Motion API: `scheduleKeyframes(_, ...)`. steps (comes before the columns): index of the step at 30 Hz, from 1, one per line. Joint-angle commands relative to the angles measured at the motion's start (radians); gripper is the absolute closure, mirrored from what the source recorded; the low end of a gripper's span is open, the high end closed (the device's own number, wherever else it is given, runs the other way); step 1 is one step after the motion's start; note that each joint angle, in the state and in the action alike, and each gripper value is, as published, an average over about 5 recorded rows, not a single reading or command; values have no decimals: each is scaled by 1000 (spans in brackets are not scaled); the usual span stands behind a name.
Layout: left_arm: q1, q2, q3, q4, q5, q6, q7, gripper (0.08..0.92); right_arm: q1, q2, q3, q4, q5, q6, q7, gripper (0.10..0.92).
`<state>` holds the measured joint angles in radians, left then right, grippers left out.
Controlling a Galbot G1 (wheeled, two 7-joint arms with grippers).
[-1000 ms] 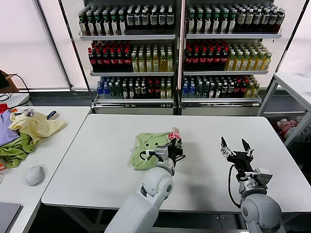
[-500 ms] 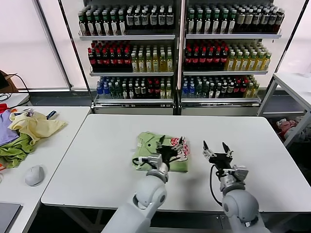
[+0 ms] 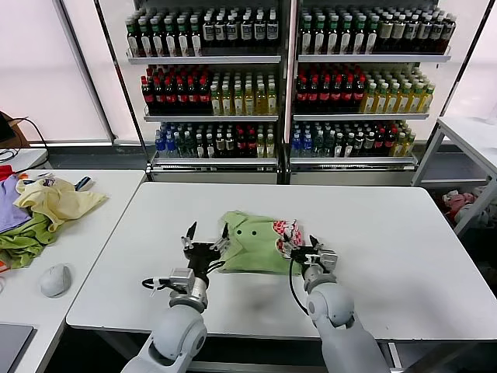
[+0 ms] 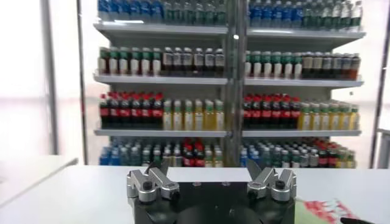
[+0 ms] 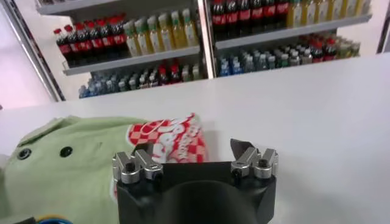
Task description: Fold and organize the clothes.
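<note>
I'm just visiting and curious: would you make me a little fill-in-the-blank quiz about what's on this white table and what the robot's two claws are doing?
1. The folded shirt on the white table is light ____ in colour.
2. The left gripper is open and holds ____.
3. The right gripper sits at the shirt's edge nearest its red-and-white ____ patch.
4. The shelves behind the table are stocked with ____.

Missing words: green; nothing; print; bottles

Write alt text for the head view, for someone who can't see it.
A folded light green shirt with a red-and-white print patch lies on a white table, flanked by two open grippers: the left gripper just off its near-left edge, the right gripper at its patch corner. Behind stand shelves of bottled drinks; a side table holds other garments.
</note>
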<state>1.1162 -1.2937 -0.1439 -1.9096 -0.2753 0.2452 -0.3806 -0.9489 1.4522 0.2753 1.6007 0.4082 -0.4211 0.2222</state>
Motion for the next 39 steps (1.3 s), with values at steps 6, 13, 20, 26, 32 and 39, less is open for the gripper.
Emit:
scheduleKeyframes(6,153,83,-85,-109,34,-41,3,177,162,74,-44,-229,47,-27,26,292)
scheduleKeyframes(13,153,85,-76,-106,34,-38,5,177,189,-34,-19,-253,-80,-26,-23,499)
scheduleKeyframes(20,141,84,-64,-89,43,-36,9,177,221,-183,42,-290,-176,13,-98,689)
scheduleKeyframes(26,132,72,-47,-72,60,-38,11,177,227,-246,94,-324,-237,130,-177,811)
scheduleKeyframes(32,116,60,-31,-63,86,-41,14,177,153,-243,120,-234,-259,293,-158,814)
scheduleKeyframes(39,107,54,-18,-80,113,-52,26,177,-35,-246,215,-7,-233,323,-148,614)
